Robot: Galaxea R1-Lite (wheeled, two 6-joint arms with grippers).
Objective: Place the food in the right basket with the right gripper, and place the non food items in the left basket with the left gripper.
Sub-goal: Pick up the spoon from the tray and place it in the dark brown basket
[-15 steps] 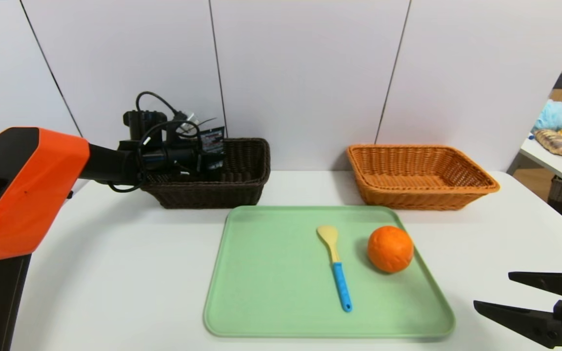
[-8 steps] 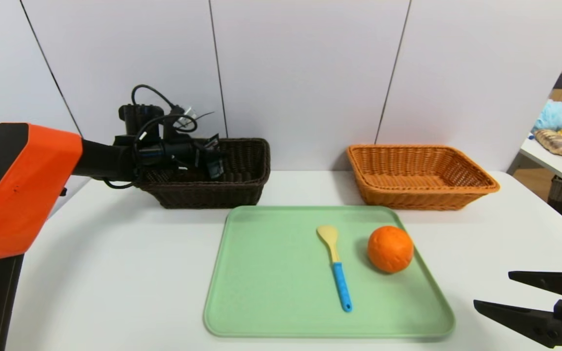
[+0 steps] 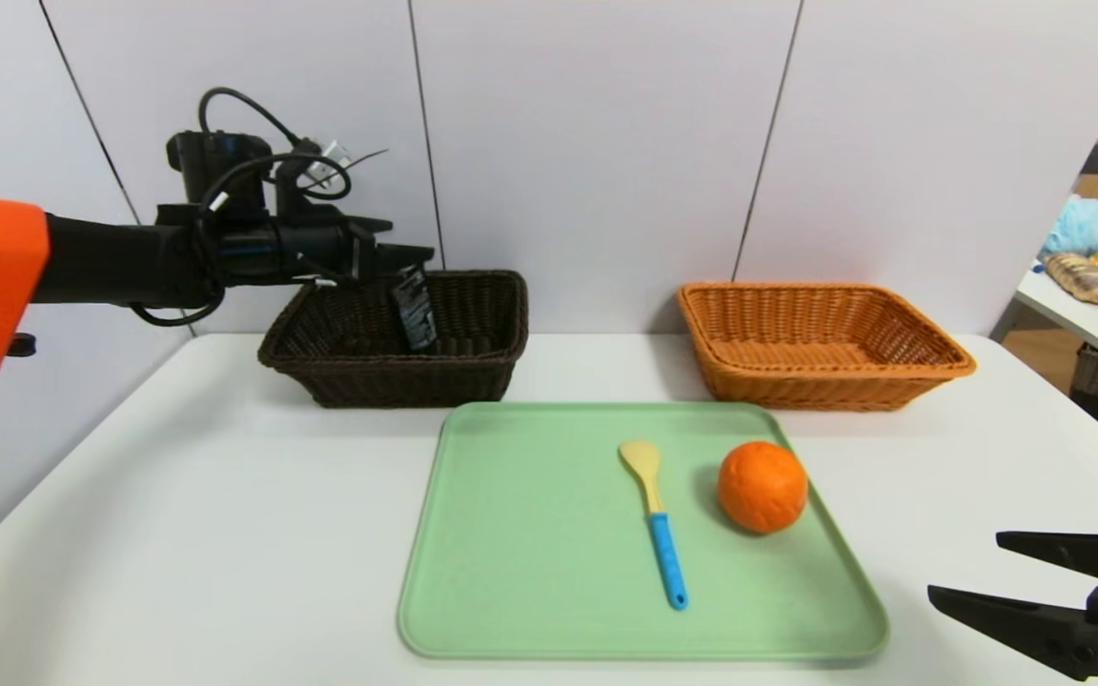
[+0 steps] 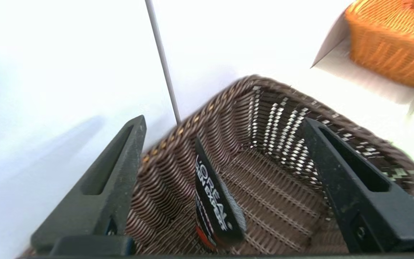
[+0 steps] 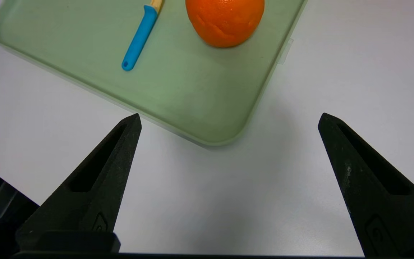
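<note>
Above the dark basket (image 3: 396, 338), the left gripper (image 3: 395, 251) is seen with its jaws spread, and the black tube (image 3: 413, 307) is left free just beneath them, leaning inside the basket. On the green tray (image 3: 530, 534), the spoon (image 3: 654, 519) and the orange (image 3: 762, 486) are found side by side, well apart from the right gripper (image 3: 1011, 576), which is held wide apart at the table's near right corner.

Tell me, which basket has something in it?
The dark brown basket on the left. A black tube stands inside it, below the open left gripper. The orange basket has nothing in it.
</note>
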